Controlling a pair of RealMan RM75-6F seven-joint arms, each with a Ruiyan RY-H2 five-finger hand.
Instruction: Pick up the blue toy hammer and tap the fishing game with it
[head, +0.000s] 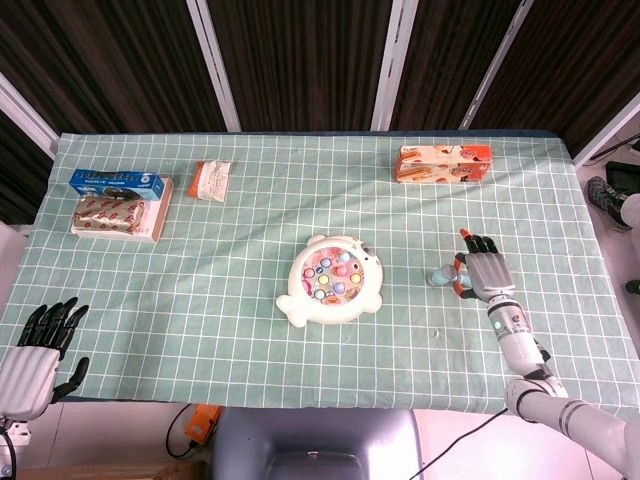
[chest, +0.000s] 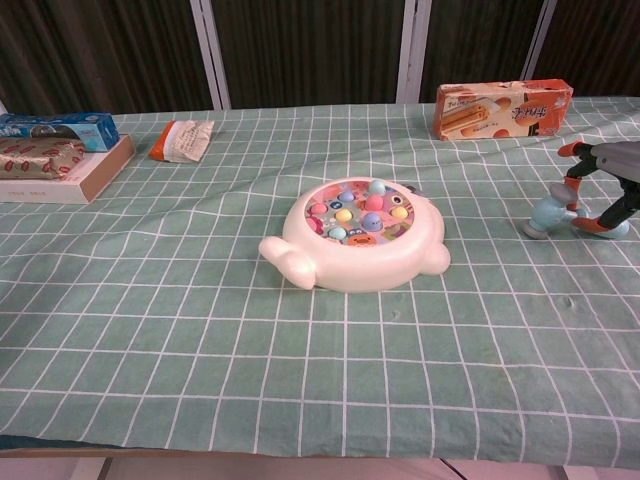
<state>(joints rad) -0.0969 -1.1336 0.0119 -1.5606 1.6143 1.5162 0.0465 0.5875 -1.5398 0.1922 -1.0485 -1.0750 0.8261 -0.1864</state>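
The blue toy hammer (head: 440, 274) lies on the green checked cloth right of the fishing game; its head (chest: 547, 214) shows, and its handle is mostly hidden under my right hand (head: 483, 271). That hand (chest: 603, 185) hovers low over the handle, orange-tipped fingers spread and curving down on both sides of it. I see no firm grip. The white fishing game (head: 330, 279) with coloured fish (chest: 358, 232) sits mid-table. My left hand (head: 36, 360) hangs off the table's near left corner, fingers apart, holding nothing.
An orange snack box (head: 444, 163) stands at the back right. A small packet (head: 211, 179) lies at the back left, beside stacked boxes (head: 117, 202). The table's right edge (head: 606, 280) is close to my right hand.
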